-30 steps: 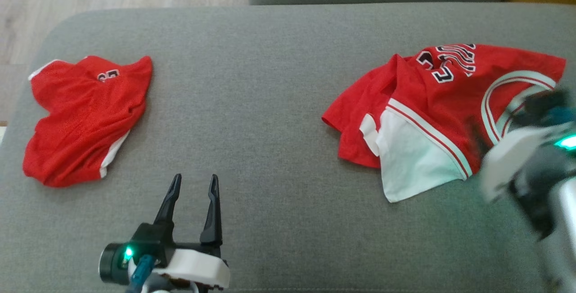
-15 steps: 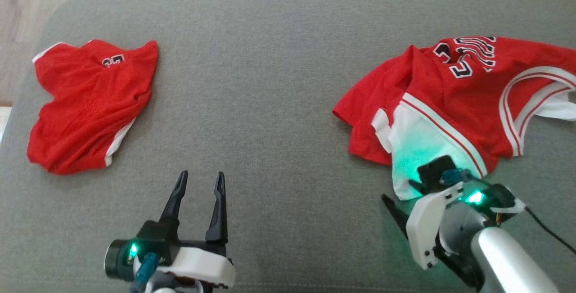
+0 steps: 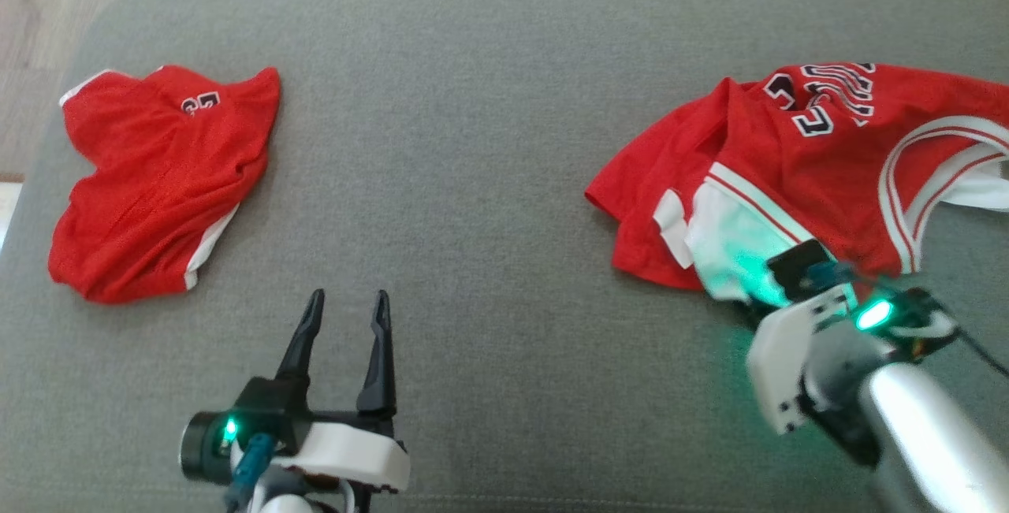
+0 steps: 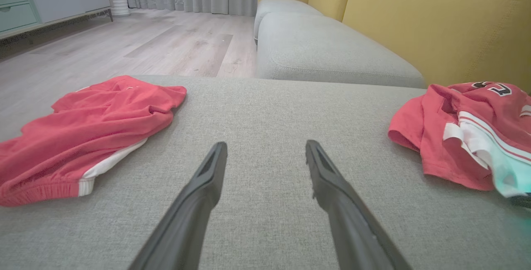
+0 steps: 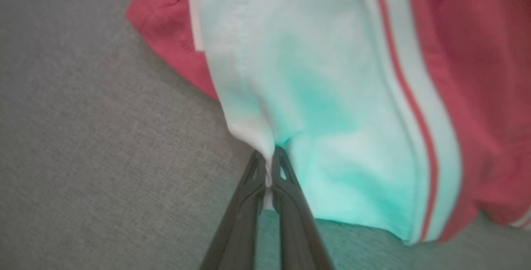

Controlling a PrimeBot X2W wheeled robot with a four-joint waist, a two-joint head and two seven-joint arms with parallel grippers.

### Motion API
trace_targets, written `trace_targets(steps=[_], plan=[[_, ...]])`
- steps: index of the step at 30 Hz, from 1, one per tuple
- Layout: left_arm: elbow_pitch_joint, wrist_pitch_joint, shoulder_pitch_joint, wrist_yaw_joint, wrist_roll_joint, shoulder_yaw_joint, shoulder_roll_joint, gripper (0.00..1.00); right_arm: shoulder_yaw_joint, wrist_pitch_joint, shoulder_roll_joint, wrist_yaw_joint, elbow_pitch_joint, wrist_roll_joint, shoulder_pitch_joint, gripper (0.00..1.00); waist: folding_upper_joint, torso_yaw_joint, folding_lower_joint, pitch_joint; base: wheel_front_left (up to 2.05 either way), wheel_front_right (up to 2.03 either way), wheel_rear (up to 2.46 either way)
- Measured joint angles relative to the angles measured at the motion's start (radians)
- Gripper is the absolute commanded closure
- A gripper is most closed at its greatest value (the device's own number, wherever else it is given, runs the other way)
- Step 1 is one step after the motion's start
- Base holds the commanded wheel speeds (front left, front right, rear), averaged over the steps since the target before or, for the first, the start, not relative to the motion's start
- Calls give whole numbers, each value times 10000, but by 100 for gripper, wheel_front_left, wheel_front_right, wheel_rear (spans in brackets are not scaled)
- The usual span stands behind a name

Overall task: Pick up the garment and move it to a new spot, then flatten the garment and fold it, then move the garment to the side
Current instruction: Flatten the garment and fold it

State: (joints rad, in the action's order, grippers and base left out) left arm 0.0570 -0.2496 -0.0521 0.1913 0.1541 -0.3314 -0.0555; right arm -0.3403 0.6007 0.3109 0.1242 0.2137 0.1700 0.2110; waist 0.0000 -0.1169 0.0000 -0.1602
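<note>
My right claw is pinched together on the near corner of the jersey's white panel. A small fold of white cloth is caught between the two fingertips, low against the gray cushion. The lift and carry turn on one thing: nearly all of the jersey lies beyond my grip, fanning out from 10 to 2 o'clock in the head view. Its long axis runs roughly from 8 to 2 o'clock, with the lettering at the far edge. I judge that when I pull, the bulk will trail behind the corner I hold and will not rise as one piece. My right forearm enters from the lower right and points toward 11 o'clock, with the wrist tipped down so that the fingers reach under the cloth edge. The open stretch of cushion lies at 9 o'clock from my grip (the likeliest new spot, I think). My left claw sits at that side, well apart from the jersey, with its fingers spread and pointing to 12 o'clock and nothing between them. A pair of red shorts lies farther off, at about 10 o'clock from the left claw. My right arm is clearly the nearer one for this move.
</note>
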Motion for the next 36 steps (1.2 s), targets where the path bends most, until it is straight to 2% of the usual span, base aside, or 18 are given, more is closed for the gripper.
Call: trace_targets(steps=[6,7,11,15,20,21,22,27,32,36], plan=[[0,0,-67,23,-2,236,2,0,1383,552,1014,0,-2286,738,-732,100,0,281,0,267,0,0,0],[0,0,-67,23,-2,236,2,0,1383,552,1014,0,-2286,738,-732,100,0,281,0,267,0,0,0],[-44,-2,-84,19,-4,240,2,0,2757,1091,1718,0,-3432,980,-1478,100,0,539,0,389,0,0,0],[-54,-2,-83,-27,-4,234,2,0,3910,1603,2324,0,-3937,1032,-2065,100,0,670,0,398,0,0,0],[-48,0,-82,-35,-4,230,2,0,4178,2305,2660,0,-3881,1150,-2878,100,0,736,0,366,0,0,0],[-44,-2,-82,-36,-4,221,2,0,4178,2311,2652,0,-3611,1060,-3155,39,0,723,0,361,0,0,0],[-38,0,-81,-38,-4,213,2,0,4167,2309,2642,0,-3499,1060,-3261,0,0,709,0,366,0,0,0],[-35,-2,-91,-63,-2,211,2,0,4197,1806,2245,0,-3551,988,-3356,0,0,681,0,451,0,0,0],[-40,-2,-280,-69,-8,247,2,0,4069,993,1557,0,-4640,976,-3115,0,0,775,0,464,0,0,0],[-36,-2,-264,-153,-17,242,2,0,2957,470,1112,0,-5049,794,-2372,0,0,828,0,373,0,0,0]])
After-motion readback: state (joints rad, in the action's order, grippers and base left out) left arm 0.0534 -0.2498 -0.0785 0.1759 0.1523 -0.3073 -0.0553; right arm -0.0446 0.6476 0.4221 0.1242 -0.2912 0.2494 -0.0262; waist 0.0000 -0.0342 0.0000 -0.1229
